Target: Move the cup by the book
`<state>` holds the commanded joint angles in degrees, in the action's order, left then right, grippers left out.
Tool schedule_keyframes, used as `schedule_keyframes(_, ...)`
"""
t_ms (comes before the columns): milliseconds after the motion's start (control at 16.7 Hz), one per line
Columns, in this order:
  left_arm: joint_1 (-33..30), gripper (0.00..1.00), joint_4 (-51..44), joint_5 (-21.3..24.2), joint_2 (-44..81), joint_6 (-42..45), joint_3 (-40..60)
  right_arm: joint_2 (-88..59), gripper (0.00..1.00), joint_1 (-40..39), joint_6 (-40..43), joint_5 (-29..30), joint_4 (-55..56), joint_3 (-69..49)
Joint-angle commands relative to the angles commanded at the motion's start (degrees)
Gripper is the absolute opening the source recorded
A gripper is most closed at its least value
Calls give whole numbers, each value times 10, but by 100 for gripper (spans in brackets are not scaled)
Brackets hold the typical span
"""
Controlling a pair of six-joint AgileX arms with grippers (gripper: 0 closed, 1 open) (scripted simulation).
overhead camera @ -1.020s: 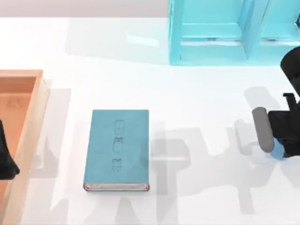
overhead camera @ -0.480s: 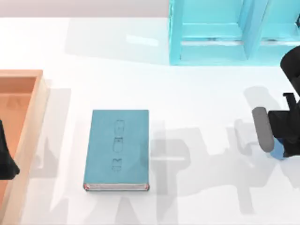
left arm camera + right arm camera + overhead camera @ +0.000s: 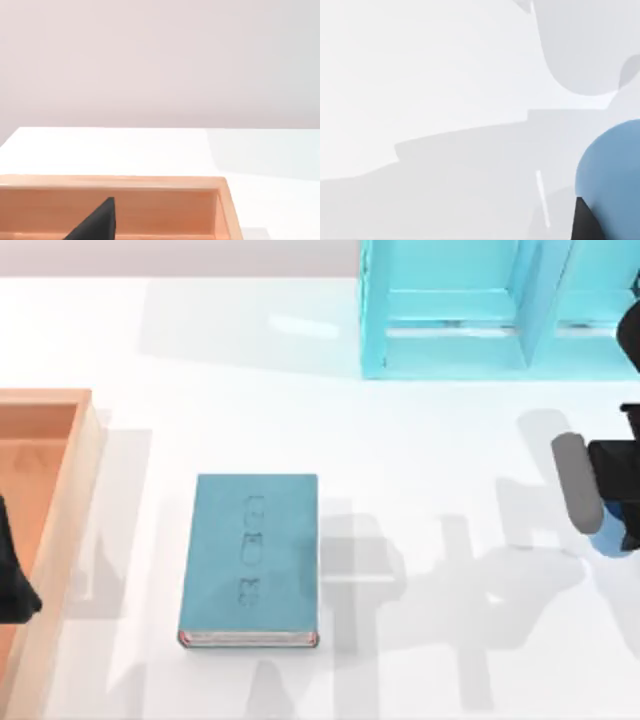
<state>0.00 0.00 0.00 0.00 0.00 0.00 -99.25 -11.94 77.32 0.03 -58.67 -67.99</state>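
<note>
1. Over at the table's (image 3: 250,420) right edge, one right gripper (image 3: 612,502) hangs with a grey finger (image 3: 575,495) toward the middle of the table and dark body beyond it.
2. One cup (image 3: 610,540), small and blue, peeks out from under that gripper; most of it is hidden from above by the dark parts.
3. From the right wrist, the cup (image 3: 612,175) appears as a rounded blue shape with a dark finger (image 3: 585,222) against it, white tabletop (image 3: 445,100) spreading behind.
4. That gripper appears closed on the cup, narrow, with the blue body between the grey finger and the dark side. Whether the cup rests on the table or is lifted off it, I cannot tell.
5. One book (image 3: 250,558), teal with faint cover marks, lies flat near the middle of the table, its white page edge and red trim facing the near side.
6. Cup and book are well apart, with bare table and shadows between them.
7. One wooden tray (image 3: 85,455) sits at the left edge; from the left wrist, its far wall (image 3: 150,182) and a corner show.
8. One left arm (image 3: 15,580) is parked over the tray as a dark shape, and I cannot tell how its fingers stand.
9. One light-blue shelf unit (image 3: 450,330) stands at the far right of the table, well apart from the book.
</note>
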Motion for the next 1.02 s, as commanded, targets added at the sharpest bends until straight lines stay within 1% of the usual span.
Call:
schedule_keyframes(360,0,100,0,0,0,0,0,-4,0,-5,-6,0,-2,-4)
schedule_keyframes(540,0,100,0,0,0,0,0,-25,0,-41,-60,4,-18,-44)
schedule_keyframes(660,0,100,0,0,0,0,0,-49,0,-78,-127,7,-37,-87)
schedule_keyframes(780,0,100,0,0,0,0,0,-77,0,-119,-218,10,-60,-138)
schedule_keyframes(900,0,100,0,0,0,0,0,-111,0,-163,-332,13,-88,-195)
schedule_keyframes(1020,0,100,0,0,0,0,0,-147,0,-206,-462,15,-121,-254)
